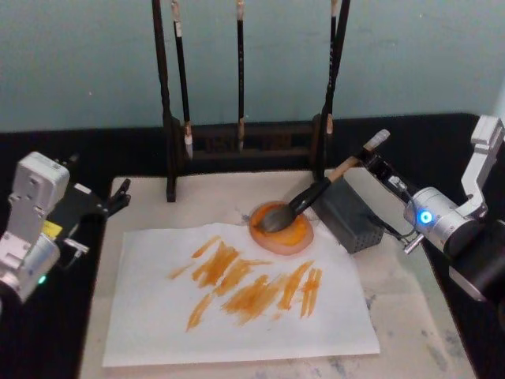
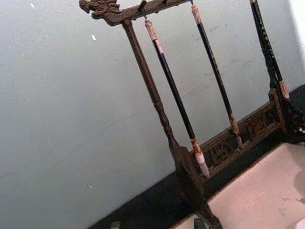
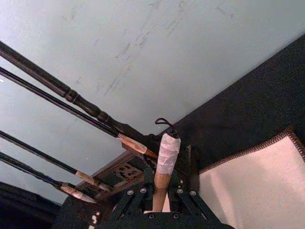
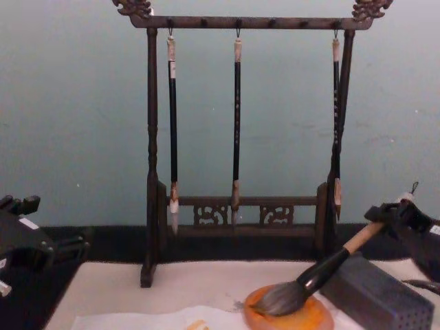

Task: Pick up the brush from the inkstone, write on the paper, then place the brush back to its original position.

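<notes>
The brush [image 1: 316,192] lies tilted, its grey bristles resting on the round orange inkstone [image 1: 296,237] and its tan handle rising toward the back right. My right gripper [image 1: 369,163] is shut on the handle near its white wrapped end [image 3: 167,150], seen from the side in the chest view as the right gripper [image 4: 393,214]. The paper [image 1: 331,320] lies flat in front of the inkstone and carries several orange strokes. My left gripper [image 1: 99,185] is parked at the table's left edge, open, holding nothing.
A grey block with small holes [image 1: 351,217] sits under the brush handle, right of the inkstone. A dark wooden stand [image 4: 237,206] with three thin hanging brushes rises at the back. A beige felt mat [image 1: 418,316] lies under the paper.
</notes>
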`<act>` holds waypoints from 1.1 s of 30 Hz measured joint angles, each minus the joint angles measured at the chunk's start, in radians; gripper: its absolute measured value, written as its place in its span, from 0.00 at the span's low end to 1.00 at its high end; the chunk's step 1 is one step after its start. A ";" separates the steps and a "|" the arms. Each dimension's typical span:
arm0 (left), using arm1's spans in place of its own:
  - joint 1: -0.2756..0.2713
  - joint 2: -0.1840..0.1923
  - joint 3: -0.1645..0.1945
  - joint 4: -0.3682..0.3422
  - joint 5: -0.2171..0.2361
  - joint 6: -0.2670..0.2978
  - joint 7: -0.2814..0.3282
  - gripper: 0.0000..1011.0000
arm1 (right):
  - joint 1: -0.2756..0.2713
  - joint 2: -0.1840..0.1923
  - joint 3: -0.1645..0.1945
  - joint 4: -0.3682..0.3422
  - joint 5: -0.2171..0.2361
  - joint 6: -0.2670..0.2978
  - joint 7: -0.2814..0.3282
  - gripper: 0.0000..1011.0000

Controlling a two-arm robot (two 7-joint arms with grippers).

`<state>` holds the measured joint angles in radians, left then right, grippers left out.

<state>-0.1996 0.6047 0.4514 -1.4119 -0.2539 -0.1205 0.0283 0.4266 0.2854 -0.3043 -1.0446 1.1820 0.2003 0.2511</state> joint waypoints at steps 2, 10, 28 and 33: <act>0.000 0.000 0.000 0.000 0.000 0.000 0.000 0.99 | 0.000 0.000 0.000 0.000 0.000 0.000 0.000 0.18; 0.000 0.000 0.000 0.000 0.000 0.000 0.000 0.99 | 0.000 0.000 0.000 0.000 -0.001 0.000 0.000 0.18; 0.000 0.000 0.000 0.000 0.000 0.000 0.000 0.99 | -0.004 0.022 -0.031 -0.081 0.003 -0.040 0.016 0.17; 0.000 0.000 0.000 0.000 0.000 0.000 0.000 0.99 | -0.011 0.041 -0.053 -0.135 -0.033 -0.069 0.019 0.17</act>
<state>-0.1995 0.6047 0.4514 -1.4120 -0.2539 -0.1205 0.0283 0.4161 0.3264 -0.3568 -1.1797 1.1486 0.1316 0.2699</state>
